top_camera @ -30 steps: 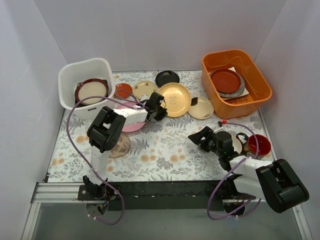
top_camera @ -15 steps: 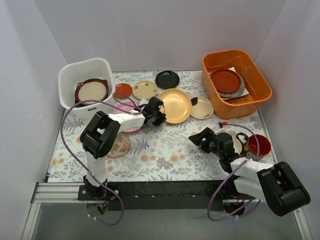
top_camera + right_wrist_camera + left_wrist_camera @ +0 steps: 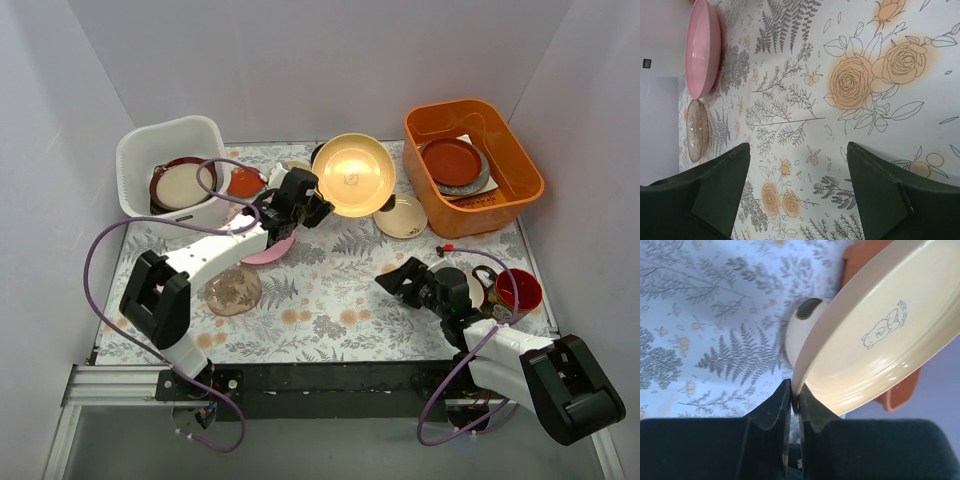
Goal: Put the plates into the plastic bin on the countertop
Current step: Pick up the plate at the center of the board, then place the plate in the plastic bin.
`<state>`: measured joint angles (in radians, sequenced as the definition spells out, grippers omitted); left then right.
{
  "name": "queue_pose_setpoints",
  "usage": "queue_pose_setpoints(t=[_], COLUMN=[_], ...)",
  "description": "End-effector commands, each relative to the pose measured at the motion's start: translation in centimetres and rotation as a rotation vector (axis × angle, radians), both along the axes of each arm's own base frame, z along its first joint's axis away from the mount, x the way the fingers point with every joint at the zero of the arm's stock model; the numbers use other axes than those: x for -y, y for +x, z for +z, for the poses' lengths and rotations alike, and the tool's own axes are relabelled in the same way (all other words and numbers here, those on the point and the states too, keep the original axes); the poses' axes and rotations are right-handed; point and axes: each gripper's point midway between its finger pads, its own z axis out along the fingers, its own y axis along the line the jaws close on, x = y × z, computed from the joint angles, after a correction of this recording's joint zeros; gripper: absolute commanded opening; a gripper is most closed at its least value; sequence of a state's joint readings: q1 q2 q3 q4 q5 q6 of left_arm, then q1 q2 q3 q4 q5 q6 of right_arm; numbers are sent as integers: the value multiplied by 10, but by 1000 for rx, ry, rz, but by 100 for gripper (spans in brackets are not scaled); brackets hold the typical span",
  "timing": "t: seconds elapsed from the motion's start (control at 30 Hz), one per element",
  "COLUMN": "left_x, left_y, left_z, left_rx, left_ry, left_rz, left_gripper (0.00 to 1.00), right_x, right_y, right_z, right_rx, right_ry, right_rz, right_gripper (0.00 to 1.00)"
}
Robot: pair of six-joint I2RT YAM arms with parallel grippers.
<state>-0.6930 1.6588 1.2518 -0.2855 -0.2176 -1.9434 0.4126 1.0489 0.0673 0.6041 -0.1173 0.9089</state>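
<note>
yellow plate (image 3: pixel 352 174) pinched by left gripper (image 3: pixel 794 399), pink plate (image 3: pixel 702 47) under that arm, right gripper (image 3: pixel 798 146) spread empty, orange tub (image 3: pixel 472 165) nearby

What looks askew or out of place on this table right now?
Only the yellow plate stands out: it hangs steeply tilted above the countertop, pinched at its rim by the shut left gripper. Nothing looks spilled or broken.

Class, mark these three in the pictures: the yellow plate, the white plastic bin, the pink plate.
yellow plate (image 3: pixel 352 175), top view, centre of its face.
white plastic bin (image 3: pixel 168 128), top view, on its far rim.
pink plate (image 3: pixel 702 50), right wrist view, middle of its side wall.
</note>
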Motion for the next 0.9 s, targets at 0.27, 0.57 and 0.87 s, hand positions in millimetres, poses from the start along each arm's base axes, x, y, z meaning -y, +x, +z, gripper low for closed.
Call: queue_pose_setpoints(t=[0.27, 0.57, 0.87], left_x=[-57, -154, -231], left_y=[3, 12, 20], left_z=[164, 214, 224], left_rx=[298, 353, 330], left_ry=[28, 88, 132], left_rz=[5, 104, 207], left_gripper=[0, 0, 0], right_x=[-13, -12, -9], right_y=[-20, -23, -35], right_z=[-1, -7, -20], right_rx=[31, 19, -12], right_ry=[42, 22, 26], right_rz=[130, 140, 149], right_gripper=[89, 89, 90])
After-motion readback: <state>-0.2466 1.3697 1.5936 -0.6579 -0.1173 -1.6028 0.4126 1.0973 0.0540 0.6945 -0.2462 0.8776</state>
